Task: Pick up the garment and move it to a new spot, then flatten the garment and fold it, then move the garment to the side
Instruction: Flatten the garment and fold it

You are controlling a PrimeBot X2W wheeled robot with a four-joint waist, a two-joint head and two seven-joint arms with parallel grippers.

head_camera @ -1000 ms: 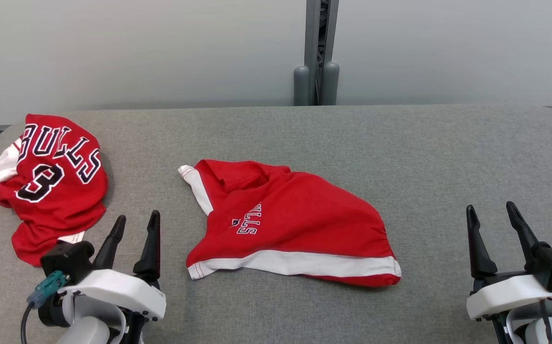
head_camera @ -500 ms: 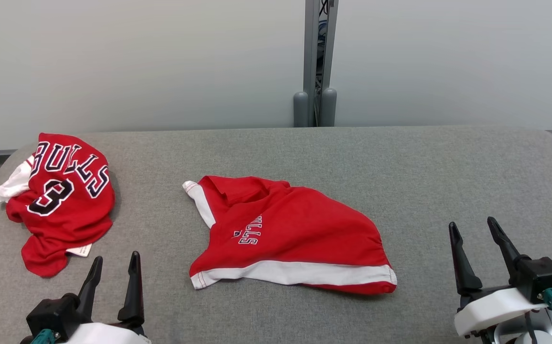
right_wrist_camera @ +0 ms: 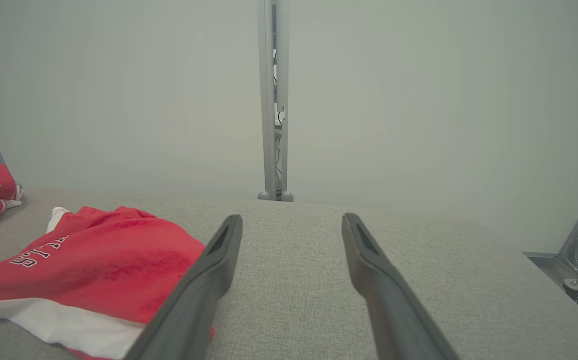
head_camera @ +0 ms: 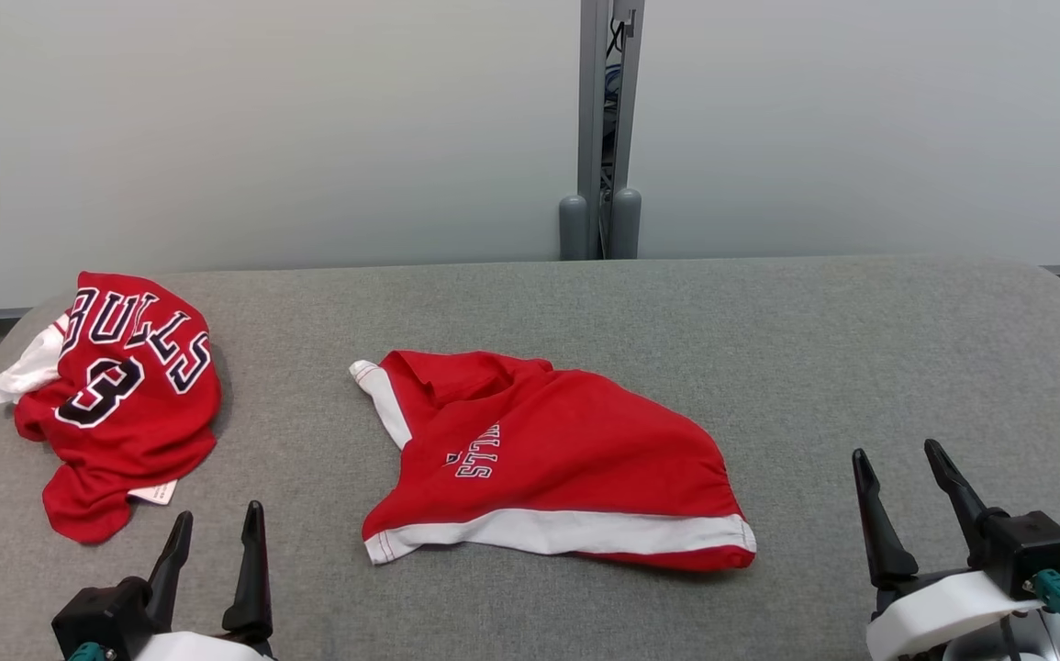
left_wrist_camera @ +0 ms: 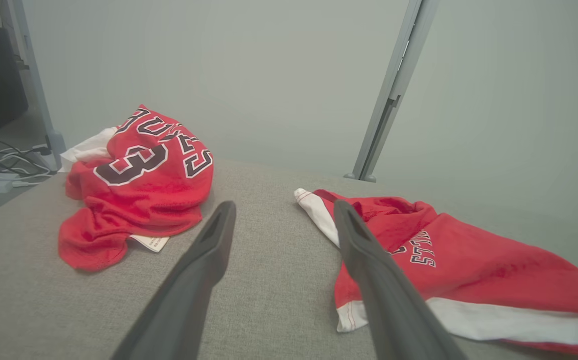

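**Head view.** Crumpled red shorts with a white hem band and dark lettering (head_camera: 566, 459) lie on the grey fabric-covered table (head_camera: 768, 349), in front of the grey metal post (head_camera: 605, 128) and slightly to its left. The left gripper (head_camera: 220, 511) is well left of the post, fingers spread wide and empty, clear of the shorts. The right gripper (head_camera: 895, 449) is well right of the post, also wide and empty, and apart from the shorts. A bunched red jersey numbered 3 (head_camera: 121, 395) lies far left of the post.

**Left wrist view.** The left gripper (left_wrist_camera: 284, 203) holds nothing. The shorts (left_wrist_camera: 469, 260) lie below the post (left_wrist_camera: 394, 95), and the jersey (left_wrist_camera: 143, 185) is to its left.

**Right wrist view.** The right gripper (right_wrist_camera: 293, 217) has only bare table between its fingers. The shorts (right_wrist_camera: 108, 260) lie left of the post (right_wrist_camera: 273, 100).
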